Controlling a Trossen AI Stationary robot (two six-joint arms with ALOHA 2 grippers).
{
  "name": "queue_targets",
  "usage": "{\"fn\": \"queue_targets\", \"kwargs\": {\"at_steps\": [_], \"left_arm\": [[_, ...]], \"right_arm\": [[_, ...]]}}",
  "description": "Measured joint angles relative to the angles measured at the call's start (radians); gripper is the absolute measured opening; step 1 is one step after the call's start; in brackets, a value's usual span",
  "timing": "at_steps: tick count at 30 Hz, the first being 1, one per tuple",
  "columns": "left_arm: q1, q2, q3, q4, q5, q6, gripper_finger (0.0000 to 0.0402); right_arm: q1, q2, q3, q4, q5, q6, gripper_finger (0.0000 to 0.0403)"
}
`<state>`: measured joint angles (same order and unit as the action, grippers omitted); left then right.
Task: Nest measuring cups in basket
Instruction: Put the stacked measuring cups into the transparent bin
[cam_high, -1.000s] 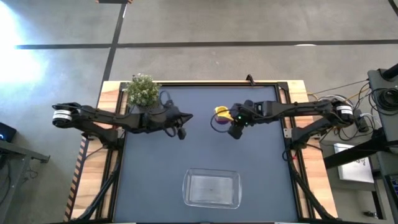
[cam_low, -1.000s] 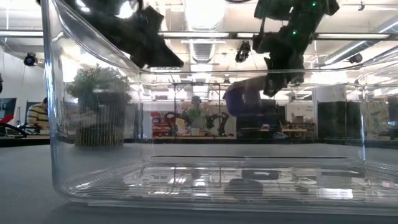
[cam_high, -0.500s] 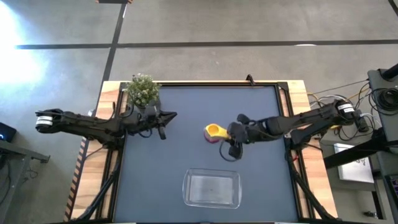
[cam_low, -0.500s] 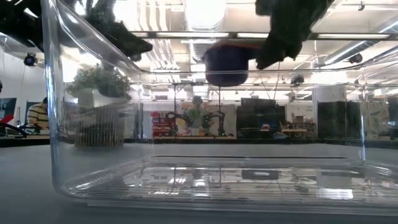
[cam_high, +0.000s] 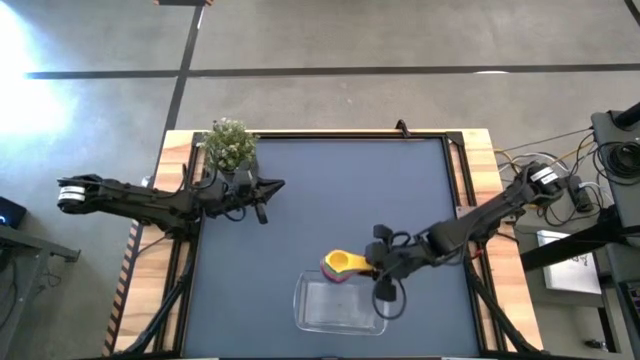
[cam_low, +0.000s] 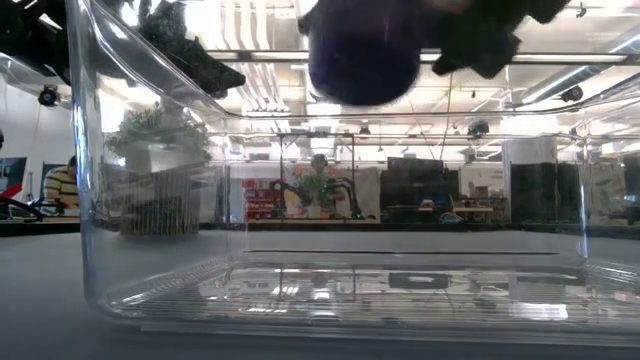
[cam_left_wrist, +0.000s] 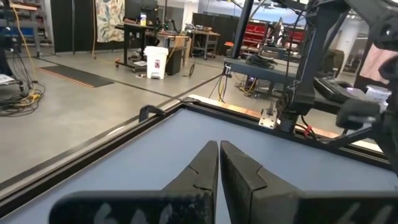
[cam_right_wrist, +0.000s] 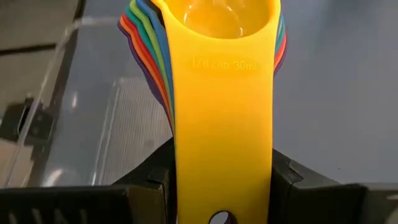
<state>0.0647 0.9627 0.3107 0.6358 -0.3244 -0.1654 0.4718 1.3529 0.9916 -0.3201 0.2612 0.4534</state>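
Reaching right arm, measuring cups (cam_right_wrist: 221, 93) seemingly over basket (cam_high: 340, 318) rim.

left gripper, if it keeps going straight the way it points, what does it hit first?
Probably nothing on the table: the shut left gripper points across bare mat toward the table's black edge rail; the way looks free up to it, though depth is unclear.

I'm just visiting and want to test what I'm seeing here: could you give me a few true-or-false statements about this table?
1. The right gripper holds the nested cups by their handles. True.
2. The cups lie on the basket floor. False: they hang in the air above its far rim.
3. The yellow cup sits on top of the stack. True.
4. The left gripper is wide open. False: it is shut, empty, near the plant.
5. The basket is full. False: it holds nothing.
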Motion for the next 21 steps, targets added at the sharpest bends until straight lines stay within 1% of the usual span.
{"fn": "queue_targets", "kwargs": {"at_steps": [4, 9, 16, 21], "left_arm": [[0.001, 0.0, 0.0, 0.0, -0.002, 0.0, 0.0], [0.001, 0.0, 0.0, 0.0, -0.006, -0.006, 0.0], [0.0, 0.001, 0.0, 0.0, -0.006, -0.035, 0.0], [-0.005, 0.023, 0.0, 0.002, -0.006, -0.048, 0.0]], "right_arm": [[0.026, 0.048, 0.0, 0.018, -0.033, 0.037, 0.013], [0.029, 0.091, 0.0, 0.091, -0.087, 0.051, 0.013], [0.033, 0.084, 0.028, 0.09, -0.085, 0.035, 0.0128], [0.038, 0.107, 0.034, 0.095, -0.112, 0.024, 0.0128]]}}
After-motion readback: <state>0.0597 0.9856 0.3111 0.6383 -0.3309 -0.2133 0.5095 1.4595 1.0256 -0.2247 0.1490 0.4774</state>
